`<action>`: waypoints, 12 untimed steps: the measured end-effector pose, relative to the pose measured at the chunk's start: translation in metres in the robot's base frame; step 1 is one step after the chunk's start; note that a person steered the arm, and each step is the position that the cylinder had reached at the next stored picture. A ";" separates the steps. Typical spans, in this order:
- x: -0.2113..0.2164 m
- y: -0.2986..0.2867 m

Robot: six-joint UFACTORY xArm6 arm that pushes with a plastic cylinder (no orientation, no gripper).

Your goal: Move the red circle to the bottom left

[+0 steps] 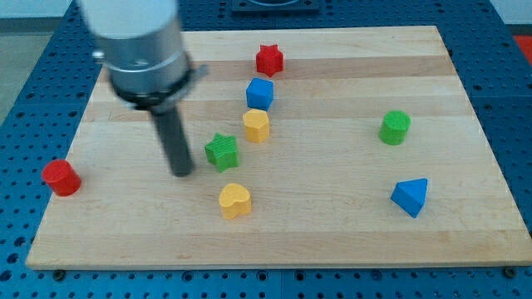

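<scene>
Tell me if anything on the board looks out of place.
The red circle sits at the board's left edge, partly overhanging onto the blue surface, while the other blocks lie well inside. My tip is apart from it, just left of the green star.

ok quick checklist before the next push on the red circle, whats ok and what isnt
1. Red circle in view: ok, at the board's left edge, partly overhanging it.
2. My tip located: ok, just left of the green star.
3. Tip touching the red circle: not ok, they are well apart.
4. Path from tip to red circle free of blocks: ok.
5. Tip on the side that would push it toward the view's bottom: not ok, it sits to the circle's right.
6. Risk of the circle sliding off the board: cannot tell.
</scene>
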State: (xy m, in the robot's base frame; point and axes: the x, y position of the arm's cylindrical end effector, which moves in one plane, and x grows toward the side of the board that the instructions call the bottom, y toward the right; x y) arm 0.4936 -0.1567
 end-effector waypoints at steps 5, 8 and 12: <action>-0.027 0.023; -0.077 -0.147; 0.038 -0.130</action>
State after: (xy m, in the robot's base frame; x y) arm 0.5311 -0.2866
